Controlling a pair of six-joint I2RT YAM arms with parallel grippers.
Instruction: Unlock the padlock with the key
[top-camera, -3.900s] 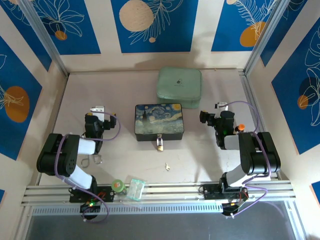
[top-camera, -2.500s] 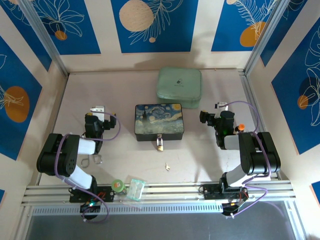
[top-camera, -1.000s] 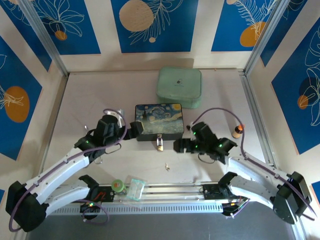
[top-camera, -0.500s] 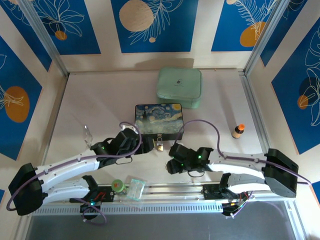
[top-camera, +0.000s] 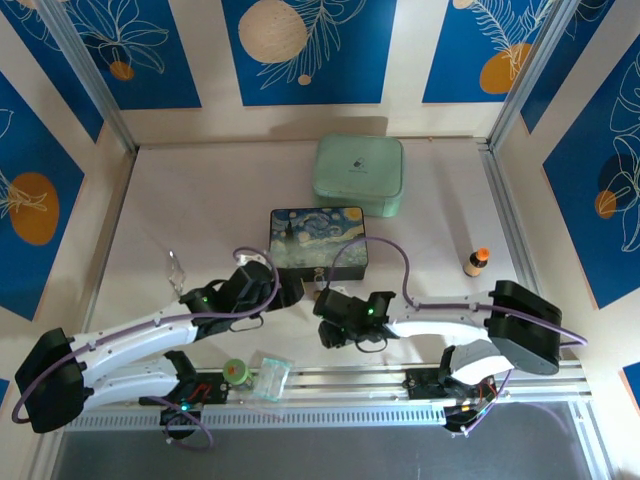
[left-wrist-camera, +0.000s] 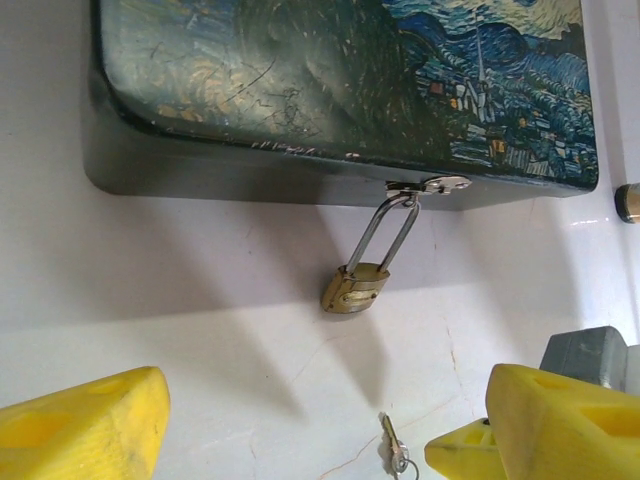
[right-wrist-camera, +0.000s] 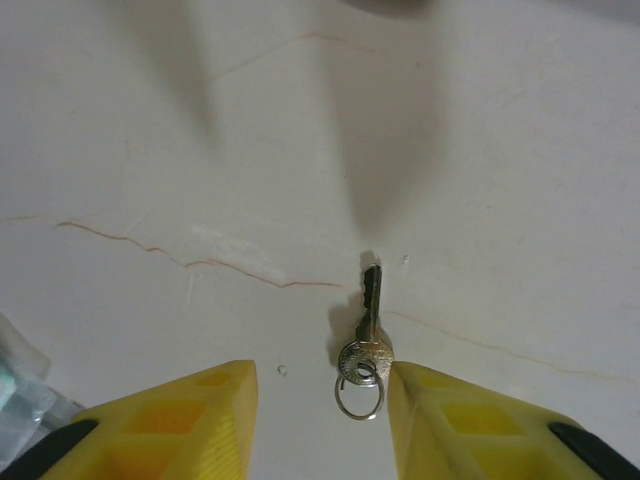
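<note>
Lying flat, the key pointed its blade away from the half-open right gripper, its ring end between the empty fingers; the left gripper gaped empty near the padlock.

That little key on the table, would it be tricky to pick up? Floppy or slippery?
Probably fiddly: the key is thin and lies flat on the table, so the fingers might slide over it. It looks like stiff metal, likely very light. Its small ring sits loose and would probably dangle.
</note>
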